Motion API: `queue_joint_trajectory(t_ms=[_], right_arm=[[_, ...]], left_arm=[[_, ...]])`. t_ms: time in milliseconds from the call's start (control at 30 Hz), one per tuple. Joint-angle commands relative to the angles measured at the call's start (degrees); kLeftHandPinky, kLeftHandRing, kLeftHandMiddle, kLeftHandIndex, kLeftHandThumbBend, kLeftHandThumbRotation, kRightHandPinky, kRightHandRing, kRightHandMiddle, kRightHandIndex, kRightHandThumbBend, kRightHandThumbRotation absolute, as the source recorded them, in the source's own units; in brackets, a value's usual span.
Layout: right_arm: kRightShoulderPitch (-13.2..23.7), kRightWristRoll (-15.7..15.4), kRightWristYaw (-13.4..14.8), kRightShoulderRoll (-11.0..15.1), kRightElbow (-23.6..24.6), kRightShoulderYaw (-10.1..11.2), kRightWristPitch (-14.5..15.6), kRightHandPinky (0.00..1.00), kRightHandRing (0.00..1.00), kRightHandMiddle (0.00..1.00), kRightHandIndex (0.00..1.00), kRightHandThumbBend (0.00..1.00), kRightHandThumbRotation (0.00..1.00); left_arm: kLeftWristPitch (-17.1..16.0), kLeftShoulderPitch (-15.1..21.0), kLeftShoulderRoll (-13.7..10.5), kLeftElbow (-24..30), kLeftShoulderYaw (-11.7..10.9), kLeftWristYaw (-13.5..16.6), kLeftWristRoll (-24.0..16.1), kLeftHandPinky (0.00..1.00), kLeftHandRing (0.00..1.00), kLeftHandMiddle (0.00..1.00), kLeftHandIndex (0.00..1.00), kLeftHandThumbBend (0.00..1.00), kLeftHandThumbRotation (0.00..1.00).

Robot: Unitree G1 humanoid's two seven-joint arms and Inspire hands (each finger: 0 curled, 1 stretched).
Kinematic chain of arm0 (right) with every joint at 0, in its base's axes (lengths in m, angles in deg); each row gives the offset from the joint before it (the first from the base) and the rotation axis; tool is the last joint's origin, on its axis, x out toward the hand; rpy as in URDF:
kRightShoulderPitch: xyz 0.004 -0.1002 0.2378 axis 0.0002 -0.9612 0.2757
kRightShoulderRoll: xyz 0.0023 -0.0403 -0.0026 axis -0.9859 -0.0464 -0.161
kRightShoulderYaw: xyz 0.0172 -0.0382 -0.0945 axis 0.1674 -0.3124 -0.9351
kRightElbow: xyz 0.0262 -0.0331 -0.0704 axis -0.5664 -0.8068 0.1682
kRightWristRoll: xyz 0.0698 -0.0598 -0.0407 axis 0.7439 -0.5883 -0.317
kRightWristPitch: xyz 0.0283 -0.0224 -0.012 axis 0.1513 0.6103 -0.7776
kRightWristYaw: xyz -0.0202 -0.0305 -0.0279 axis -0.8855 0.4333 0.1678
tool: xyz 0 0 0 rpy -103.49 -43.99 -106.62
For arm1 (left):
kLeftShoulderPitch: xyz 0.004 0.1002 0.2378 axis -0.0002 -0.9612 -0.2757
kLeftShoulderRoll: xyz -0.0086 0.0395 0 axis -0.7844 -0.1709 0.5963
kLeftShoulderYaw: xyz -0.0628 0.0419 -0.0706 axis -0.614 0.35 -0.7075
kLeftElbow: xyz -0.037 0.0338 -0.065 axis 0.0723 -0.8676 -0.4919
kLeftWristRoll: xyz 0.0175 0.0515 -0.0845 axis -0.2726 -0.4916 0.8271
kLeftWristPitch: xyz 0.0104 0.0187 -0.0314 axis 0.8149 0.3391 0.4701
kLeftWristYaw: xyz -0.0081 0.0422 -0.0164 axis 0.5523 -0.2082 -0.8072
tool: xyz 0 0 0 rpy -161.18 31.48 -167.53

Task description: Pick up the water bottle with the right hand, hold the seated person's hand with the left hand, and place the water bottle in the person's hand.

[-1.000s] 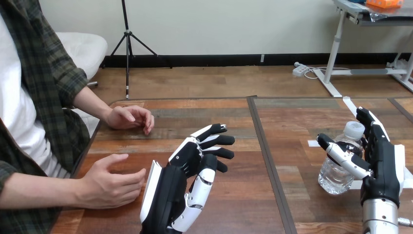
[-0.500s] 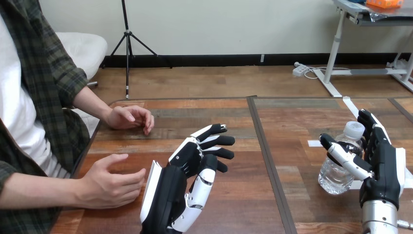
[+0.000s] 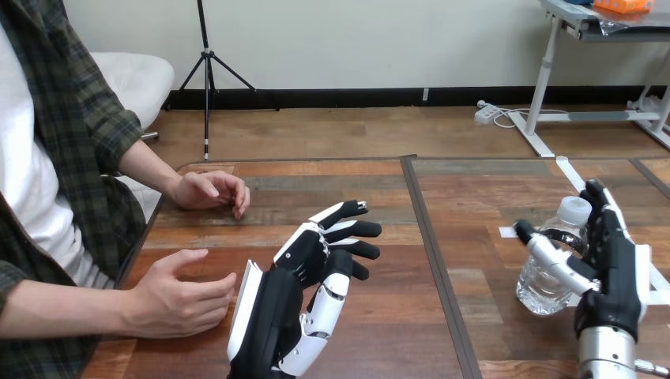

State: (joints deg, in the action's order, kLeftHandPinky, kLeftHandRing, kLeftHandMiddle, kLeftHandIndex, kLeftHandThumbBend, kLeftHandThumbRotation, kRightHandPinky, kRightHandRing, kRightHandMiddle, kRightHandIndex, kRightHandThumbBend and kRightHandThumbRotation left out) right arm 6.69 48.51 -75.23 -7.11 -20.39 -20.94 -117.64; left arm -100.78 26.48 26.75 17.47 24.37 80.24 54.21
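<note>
At the table's (image 3: 395, 332) right side, the bottle (image 3: 543, 286) stands upright. It is clear and capped, and seems to hold water. It sits between the thumb and straight fingers of our right hand (image 3: 615, 272), which is open and not yet clamped. If we close off-centre, the thumb could tip it, or the slick plastic could slip. Our left hand (image 3: 288, 312) hovers open and relaxed beside the person's nearer hand (image 3: 178, 298), not touching.

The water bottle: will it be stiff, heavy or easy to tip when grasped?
The water bottle looks like thin clear plastic, so it probably dents under a hard squeeze. It stands upright, tall and narrow, so a side push may tip it.
</note>
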Motion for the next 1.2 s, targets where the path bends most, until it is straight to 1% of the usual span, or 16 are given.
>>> queue_joint_trajectory(t_ms=[0,233,567,900,1167], right_arm=[[5.8,-1.1,0.4,0.0,-0.1,-0.7,-0.2,0.96,0.94,0.92,0.91,0.78,0.1],[6.2,-2.1,0.9,0.3,-1.0,-1.1,0.3,0.94,0.93,0.92,0.91,0.78,0.09],[7.0,-2.6,0.7,0.5,-2.1,-1.1,1.6,0.94,0.94,0.93,0.92,0.8,0.1],[7.5,-4.4,1.6,0.9,-2.8,-1.9,3.2,0.93,0.93,0.93,0.93,0.8,0.1],[7.8,-4.9,1.6,0.9,-3.1,-2.1,3.8,0.94,0.94,0.94,0.93,0.78,0.07]], left_arm=[[-0.6,1.3,0.9,1.1,0.1,0.5,-0.6,0.51,0.63,0.7,0.77,0.17,0.74],[-0.2,1.0,1.1,1.4,0.1,0.8,-0.9,0.51,0.62,0.69,0.77,0.19,0.74],[-0.6,0.9,1.1,1.2,0.2,1.1,-1.3,0.51,0.63,0.7,0.78,0.16,0.74],[-0.7,0.8,1.1,1.1,0.4,1.0,-0.9,0.51,0.63,0.7,0.78,0.16,0.74],[-0.9,0.7,1.2,1.1,0.5,1.0,-1.0,0.51,0.63,0.7,0.79,0.15,0.74]])
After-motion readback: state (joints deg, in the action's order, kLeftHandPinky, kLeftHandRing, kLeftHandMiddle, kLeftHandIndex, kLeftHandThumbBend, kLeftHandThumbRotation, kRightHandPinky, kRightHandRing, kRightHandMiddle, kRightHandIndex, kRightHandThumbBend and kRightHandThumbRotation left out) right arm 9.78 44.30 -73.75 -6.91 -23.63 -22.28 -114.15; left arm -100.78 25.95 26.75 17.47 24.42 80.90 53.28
